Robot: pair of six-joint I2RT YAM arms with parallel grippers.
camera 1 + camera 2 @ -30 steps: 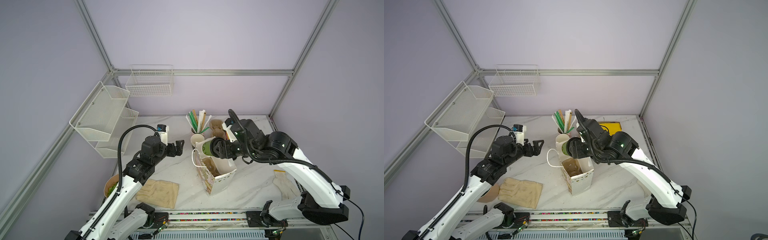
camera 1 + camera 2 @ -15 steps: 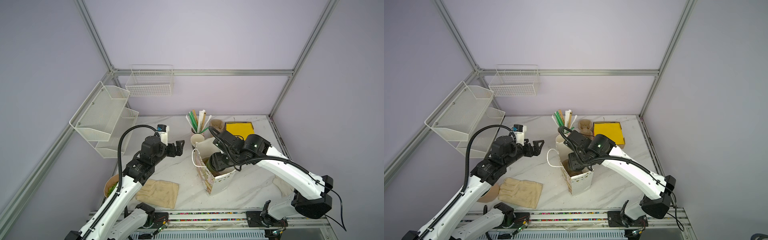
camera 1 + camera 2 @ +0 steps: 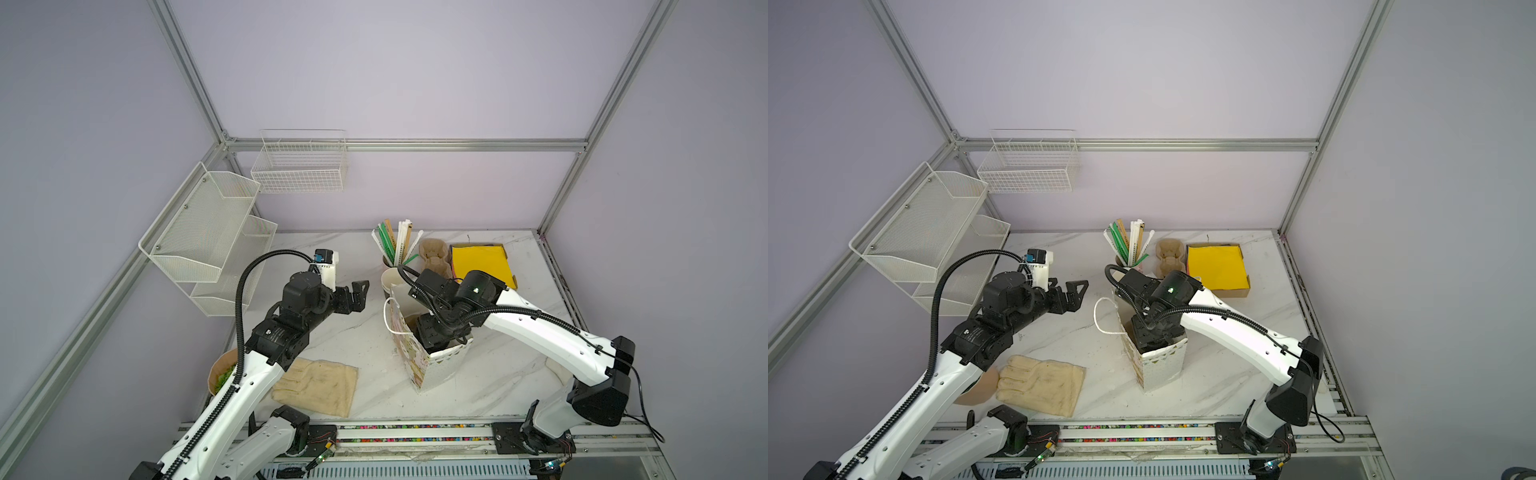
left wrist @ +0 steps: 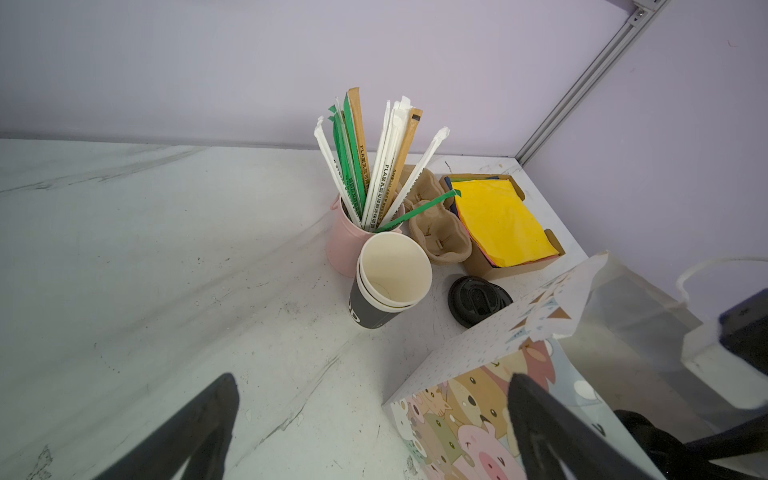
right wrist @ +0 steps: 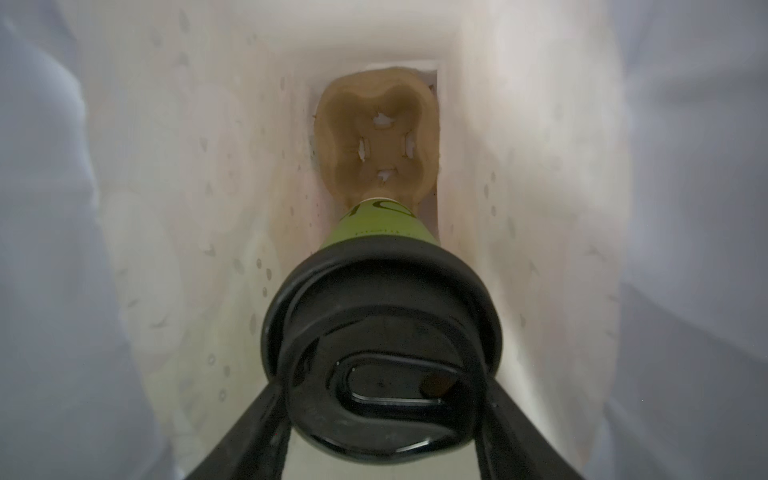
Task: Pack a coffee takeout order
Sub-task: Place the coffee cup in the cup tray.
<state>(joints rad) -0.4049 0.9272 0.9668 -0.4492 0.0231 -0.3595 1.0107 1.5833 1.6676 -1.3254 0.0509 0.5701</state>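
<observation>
Right gripper (image 5: 384, 378) is down inside the paper bag (image 3: 440, 370), clamped on the cup (image 5: 378, 228): we see both fingers (image 5: 262, 419) against the sides of its black lid (image 5: 382, 316). Cup is upright, green wall, base at the near pocket of the pulp carrier (image 5: 374, 137), which lies flat on the bag floor. We can't tell if the base is seated in that pocket or just above it. In both top views we only get the wrist above the bag rim; the bag walls hide cup and fingers.

Left gripper (image 3: 357, 297) hovers over bare table (image 3: 345, 336) on the robot's left of the bag, near it but not touching. Jaws are spread wide, nothing between them.

Yellow sheet (image 3: 478, 266) tops the paper stack in the cardboard box (image 4: 511, 268) at the back right of the table, apart from the bag. We see spare carriers (image 4: 436, 232) stacked between that box and the pink straw holder (image 4: 340, 245). Nested lidless cups (image 4: 390, 278) stand just in front of the holder. Spare lid (image 4: 478, 299) lies flat on the table between those cups and the bag. Work glove (image 3: 320, 386) lies flat near the front edge, beside the left arm. Mesh shelf (image 3: 208, 232) hangs on the left wall, wire basket (image 3: 299, 166) on the back wall.
</observation>
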